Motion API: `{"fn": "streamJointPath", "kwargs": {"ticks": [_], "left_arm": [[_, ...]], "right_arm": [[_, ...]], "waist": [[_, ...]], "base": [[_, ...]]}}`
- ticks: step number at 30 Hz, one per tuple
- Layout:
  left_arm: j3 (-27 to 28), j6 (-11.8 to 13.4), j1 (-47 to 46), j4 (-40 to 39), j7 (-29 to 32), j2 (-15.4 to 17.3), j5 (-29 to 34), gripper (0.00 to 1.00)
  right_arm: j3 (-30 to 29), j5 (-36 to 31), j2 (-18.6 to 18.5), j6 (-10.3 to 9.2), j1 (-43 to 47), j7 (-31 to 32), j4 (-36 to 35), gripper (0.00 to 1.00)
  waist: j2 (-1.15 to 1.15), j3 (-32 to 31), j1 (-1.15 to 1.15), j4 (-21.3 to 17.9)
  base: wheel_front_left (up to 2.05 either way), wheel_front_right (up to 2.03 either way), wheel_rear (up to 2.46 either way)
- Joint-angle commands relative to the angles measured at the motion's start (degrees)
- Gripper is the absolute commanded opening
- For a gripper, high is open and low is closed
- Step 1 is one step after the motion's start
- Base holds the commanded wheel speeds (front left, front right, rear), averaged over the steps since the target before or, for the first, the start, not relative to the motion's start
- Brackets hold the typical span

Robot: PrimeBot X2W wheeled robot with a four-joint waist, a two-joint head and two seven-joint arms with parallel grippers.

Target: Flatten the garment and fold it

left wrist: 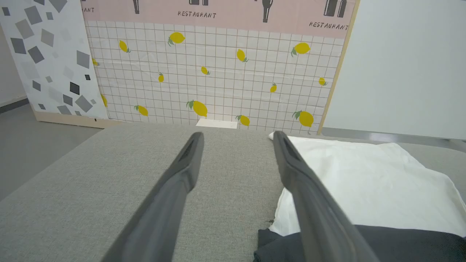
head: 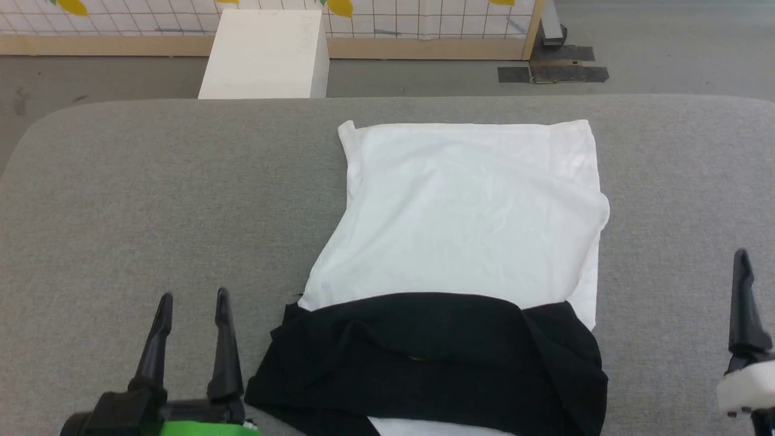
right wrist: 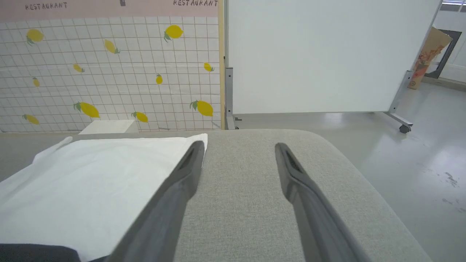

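The garment (head: pixel 466 212) lies on the grey table (head: pixel 151 194), its white body spread flat toward the far side and its black sleeves (head: pixel 436 357) folded across the near end. My left gripper (head: pixel 194 297) stands open at the lower left, just left of the black sleeves, empty. In the left wrist view the gripper (left wrist: pixel 236 136) points past the garment (left wrist: pixel 364 182) on its right. One finger of my right gripper (head: pixel 742 303) rises at the far right edge. The right wrist view shows that gripper (right wrist: pixel 236 147) open and empty, with the garment (right wrist: pixel 91 182) on its left.
A white box (head: pixel 266 54) stands on the floor beyond the table's far edge. A lemon-print panel (left wrist: pixel 218 72) and a white partition (right wrist: pixel 320 54) stand behind. The table's right rounded corner (right wrist: pixel 364 174) drops to the floor.
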Motion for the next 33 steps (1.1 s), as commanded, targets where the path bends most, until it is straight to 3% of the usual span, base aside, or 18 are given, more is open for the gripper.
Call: {"fn": "streamJointPath", "kwargs": {"ticks": [1,5,9,13,18,22,27,33], "left_arm": [[0.49,0.21,1.06,0.49,-0.43,-0.04,-0.13,1.00],[0.85,-0.24,-0.90,0.27,-0.08,-0.28,-1.29,1.00],[0.42,-2.73,-9.89,-0.71,4.50,3.50,0.34,1.00],[-0.43,-7.22,-24.42,0.03,12.77,8.14,0.89,1.00],[-1.76,-12.56,-44.09,4.97,23.63,10.31,-2.24,1.00],[-3.35,-15.32,-57.43,11.09,30.02,11.76,-2.56,1.00],[-5.59,-16.44,-68.57,19.89,38.90,11.13,-4.32,1.00],[-7.64,-16.68,-75.30,27.02,45.36,10.06,-4.76,1.00]], "right_arm": [[-0.12,1.43,0.13,-0.09,0.87,-0.96,0.90,1.00],[-0.21,2.75,0.14,-0.09,0.95,-2.53,1.69,1.00],[0.04,1.87,0.15,-0.09,-1.27,-2.67,0.06,1.00],[0.80,1.45,0.15,-0.09,-3.86,-1.93,-2.55,1.00],[2.18,1.03,0.15,-0.09,-6.21,-0.79,-5.36,1.00],[3.83,0.29,0.15,-0.09,-8.35,-0.71,-6.96,1.00],[6.15,-0.32,0.16,-0.09,-10.83,-0.80,-7.44,1.00],[6.88,-0.44,0.16,-0.09,-12.18,-1.49,-6.62,1.00]], "waist": [[0.00,0.03,0.00,-0.40],[0.00,1.16,0.00,-1.11],[0.00,4.36,0.00,-1.17],[0.00,9.25,0.00,-1.03],[0.00,16.38,0.00,-0.85],[0.00,21.76,0.00,-1.56],[0.00,26.73,0.00,-3.13],[0.00,30.78,0.00,-5.08]], "base": [[0.00,0.00,0.00],[0.00,0.00,0.00],[0.00,0.00,0.00],[0.00,0.00,0.00],[0.00,0.00,0.00],[0.00,0.00,0.00],[0.00,0.00,0.00],[0.00,0.00,0.00]]}}
